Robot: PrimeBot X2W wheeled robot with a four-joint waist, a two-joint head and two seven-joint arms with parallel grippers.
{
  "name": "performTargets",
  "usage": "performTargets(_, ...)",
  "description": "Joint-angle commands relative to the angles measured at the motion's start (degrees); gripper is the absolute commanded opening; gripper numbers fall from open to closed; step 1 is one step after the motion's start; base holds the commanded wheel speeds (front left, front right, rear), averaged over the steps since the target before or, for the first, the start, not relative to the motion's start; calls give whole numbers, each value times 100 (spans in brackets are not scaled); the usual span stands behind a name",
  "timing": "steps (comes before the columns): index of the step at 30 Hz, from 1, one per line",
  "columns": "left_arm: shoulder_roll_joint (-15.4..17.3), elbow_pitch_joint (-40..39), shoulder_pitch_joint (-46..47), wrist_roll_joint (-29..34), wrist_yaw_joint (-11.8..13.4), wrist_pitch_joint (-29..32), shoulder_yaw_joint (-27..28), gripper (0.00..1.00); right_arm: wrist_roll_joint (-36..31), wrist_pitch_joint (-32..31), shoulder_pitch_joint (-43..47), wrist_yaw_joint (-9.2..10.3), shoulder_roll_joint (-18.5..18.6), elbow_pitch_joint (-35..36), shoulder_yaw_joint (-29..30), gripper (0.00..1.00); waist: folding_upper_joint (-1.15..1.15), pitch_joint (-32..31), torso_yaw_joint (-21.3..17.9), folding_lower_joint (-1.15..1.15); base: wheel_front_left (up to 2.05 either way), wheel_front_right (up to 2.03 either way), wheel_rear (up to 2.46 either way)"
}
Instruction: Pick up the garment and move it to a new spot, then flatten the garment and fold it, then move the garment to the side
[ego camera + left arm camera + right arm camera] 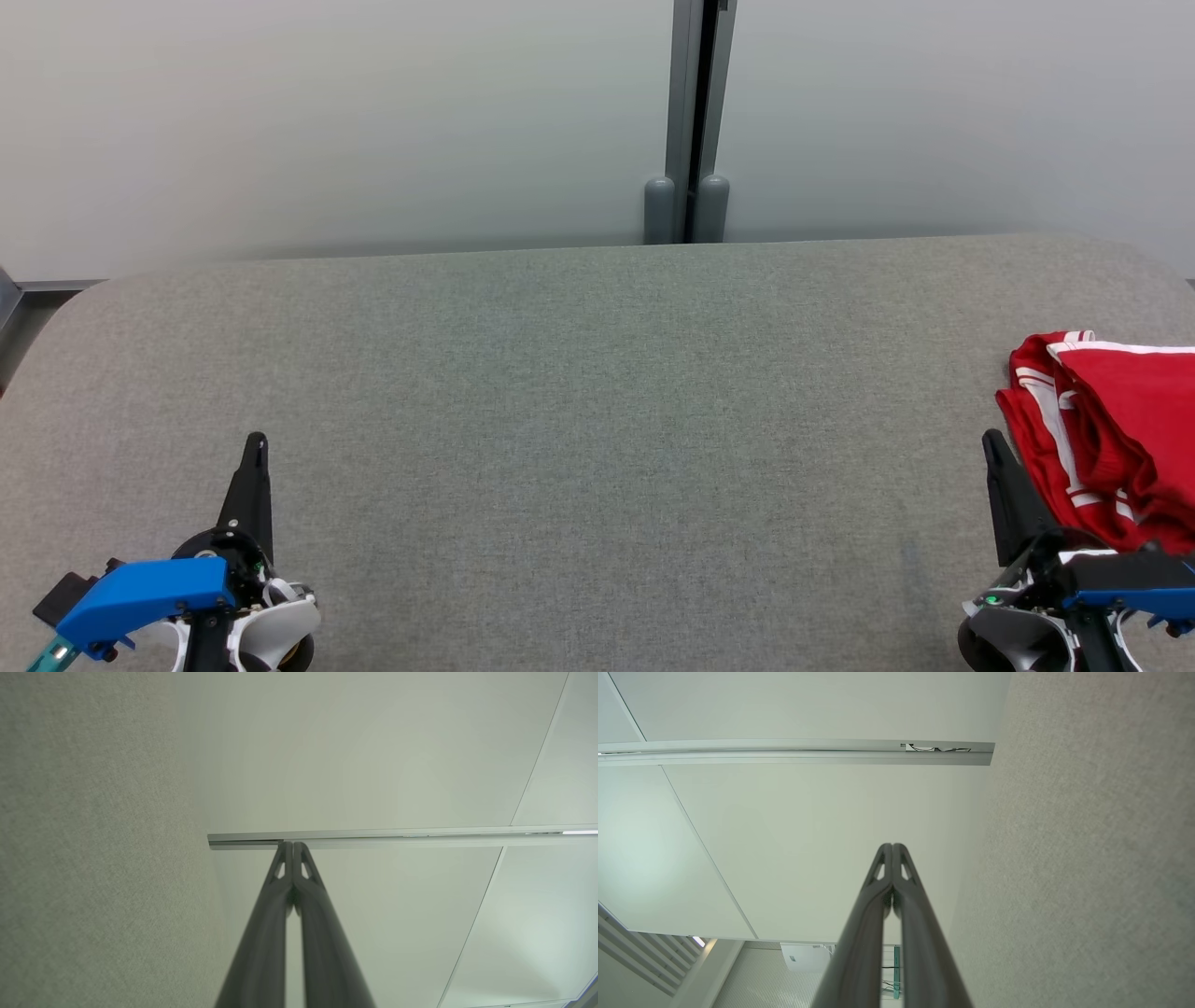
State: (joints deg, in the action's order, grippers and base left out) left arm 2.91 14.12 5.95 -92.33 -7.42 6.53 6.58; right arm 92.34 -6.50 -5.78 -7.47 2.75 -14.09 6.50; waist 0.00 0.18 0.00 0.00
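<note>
The garment (1116,425) is red with white stripes and lies bunched at the right edge of the grey fabric table (597,411), partly cut off by the head view's border. My right gripper (991,446) stands shut just left of the cloth, holding nothing, its tip close to the garment's near-left edge. My left gripper (255,446) is shut and empty at the lower left, far from the garment. In the left wrist view the left gripper (293,845) has its fingers pressed together. In the right wrist view the right gripper (892,847) is likewise pressed shut.
A pale wall with a grey vertical post (695,121) rises behind the table's far edge. The table's corners are rounded. In the wrist views the table surface (93,858) runs along one side and a metal rail (794,751) crosses the wall.
</note>
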Motion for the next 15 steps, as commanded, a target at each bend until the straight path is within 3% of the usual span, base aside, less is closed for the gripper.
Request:
performTargets(1, -13, -26, 57, -17, -19, 20, 11, 0, 15, -15, -82, -4, 23, 17, 11, 0, 0, 0, 0, 0, 0, 0, 0)
performTargets(15, -13, -26, 57, -17, -19, 20, 10, 0, 16, -15, -82, -4, 23, 17, 11, 0, 0, 0, 0, 0, 0, 0, 0)
